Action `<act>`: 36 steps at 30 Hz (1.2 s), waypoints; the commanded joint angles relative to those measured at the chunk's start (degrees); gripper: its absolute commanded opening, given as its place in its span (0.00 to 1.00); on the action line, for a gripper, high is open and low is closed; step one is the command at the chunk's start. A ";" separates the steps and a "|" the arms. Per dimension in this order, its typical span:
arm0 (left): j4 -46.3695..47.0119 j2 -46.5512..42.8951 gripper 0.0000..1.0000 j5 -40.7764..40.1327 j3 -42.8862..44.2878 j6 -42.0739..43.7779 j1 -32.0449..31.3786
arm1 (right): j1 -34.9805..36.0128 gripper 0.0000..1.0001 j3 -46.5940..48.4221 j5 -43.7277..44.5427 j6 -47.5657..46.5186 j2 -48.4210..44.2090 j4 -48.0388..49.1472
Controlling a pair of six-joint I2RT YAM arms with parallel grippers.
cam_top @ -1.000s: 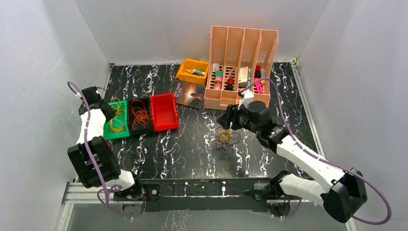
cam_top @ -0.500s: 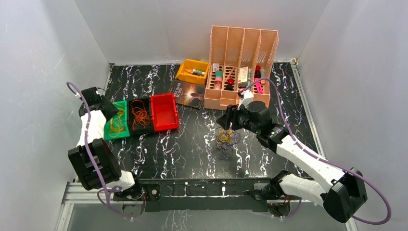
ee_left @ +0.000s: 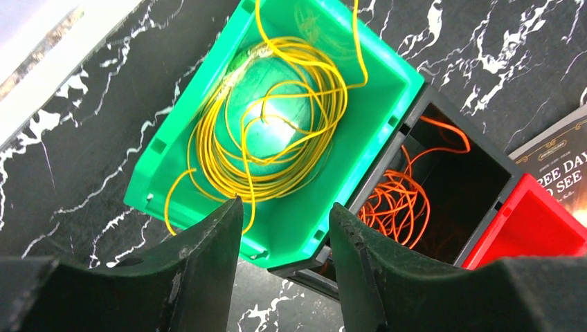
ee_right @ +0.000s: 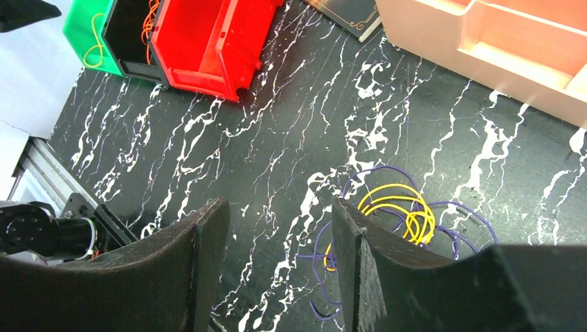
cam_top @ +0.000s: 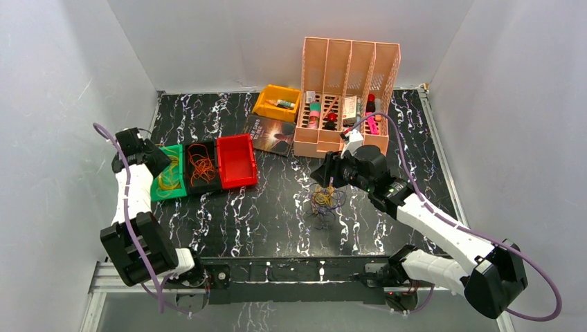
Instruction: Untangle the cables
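Coiling cord-thick cables (ee_left: 214, 149) (glossy green bin (ee_left: 297, 228))

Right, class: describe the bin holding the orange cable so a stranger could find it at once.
On the black marbled table, find the row of three bins by its left edge. Take the middle one, the black bin, between the green bin and the red bin; only it holds orange cable.

The left arm (cam_top: 131, 187) and right arm (cam_top: 439, 227) have smooth white shells between blocky black joint housings. A thick lilac cable (cam_top: 558, 296) loops along each. The left gripper (ee_left: 285, 205) and right gripper (ee_right: 280, 203) carry matte black, wedge-shaped fingers (ee_left: 201, 263).
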 commanded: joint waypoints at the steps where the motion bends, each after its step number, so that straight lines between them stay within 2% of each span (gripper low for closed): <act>1: -4.99 -1.05 0.46 1.66 -1.53 -1.87 0.45 | 0.15 0.64 -0.22 0.13 -0.93 -0.72 2.57; 10: -5.48 0.08 0.44 -0.88 -3.11 -1.00 0.45 | 0.12 0.65 -0.69 -0.26 -1.38 -0.31 2.99; 21: -2.82 6.39 0.33 -0.24 -2.80 -0.62 0.49 | 0.16 0.65 0.55 -1.56 -1.64 0.27 3.06; 26: -2.87 8.58 0.14 -0.09 -0.49 -0.21 0.45 | 0.15 0.65 0.56 -1.47 -1.62 -0.35 2.83; 31: -2.14 9.01 0.00 -1.45 0.77 -0.12 0.51 | 0.08 0.65 0.10 -1.64 -1.45 -0.85 2.68; 36: -1.74 10.54 0.00 -1.50 3.43 -0.07 0.51 | 0.13 0.65 0.19 -0.97 -1.95 -1.30 2.22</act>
